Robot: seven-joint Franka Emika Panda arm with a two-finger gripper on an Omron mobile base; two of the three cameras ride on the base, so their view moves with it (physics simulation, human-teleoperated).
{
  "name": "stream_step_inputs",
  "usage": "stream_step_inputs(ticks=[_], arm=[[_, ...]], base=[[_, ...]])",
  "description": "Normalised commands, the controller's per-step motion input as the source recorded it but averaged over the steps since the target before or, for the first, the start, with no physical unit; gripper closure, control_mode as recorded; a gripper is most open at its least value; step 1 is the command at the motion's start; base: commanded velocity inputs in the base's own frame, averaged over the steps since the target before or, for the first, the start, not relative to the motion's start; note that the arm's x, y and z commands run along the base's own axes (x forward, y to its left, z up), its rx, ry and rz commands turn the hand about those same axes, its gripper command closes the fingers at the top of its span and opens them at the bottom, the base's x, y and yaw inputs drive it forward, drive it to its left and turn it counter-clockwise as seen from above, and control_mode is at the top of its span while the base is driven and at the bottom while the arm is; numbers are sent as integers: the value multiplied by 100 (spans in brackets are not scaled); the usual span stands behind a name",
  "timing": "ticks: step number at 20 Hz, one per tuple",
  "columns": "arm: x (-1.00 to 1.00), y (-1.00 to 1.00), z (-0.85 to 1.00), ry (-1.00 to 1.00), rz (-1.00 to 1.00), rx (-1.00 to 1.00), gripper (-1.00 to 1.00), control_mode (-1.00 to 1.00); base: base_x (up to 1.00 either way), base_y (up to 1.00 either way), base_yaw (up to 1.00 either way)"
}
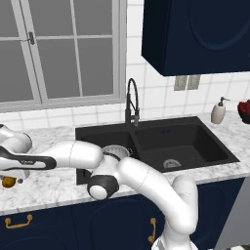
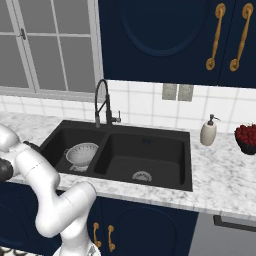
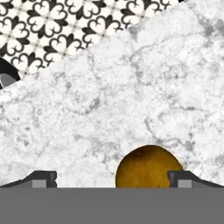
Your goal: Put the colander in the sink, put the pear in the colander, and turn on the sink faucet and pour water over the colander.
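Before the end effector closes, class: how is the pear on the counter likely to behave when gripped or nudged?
The pear looks rounded and smooth, so it may roll on the flat marble counter if nudged. It sits off-centre between the open end effector fingertips, so one may touch first and push it sideways. It looks small, so probably light.

Bare counter [image 3: 131, 87] surrounds the pear [image 3: 146, 166]; nothing blocks the wide-spread end effector [image 3: 111, 178].

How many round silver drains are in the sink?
1 shows clearly: the drain at the bottom of the right basin of the sink. The left basin holds the colander, which may hide another one.
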Motion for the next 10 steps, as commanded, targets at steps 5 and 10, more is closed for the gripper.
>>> stream_step_inputs(ticks=[5,10], arm=[[7,-2,-50,-7,7,3,-100,-100],[42,11,-44,-10,10,13,-100,-100]], base=[[0,0,0],[0,0,0]])
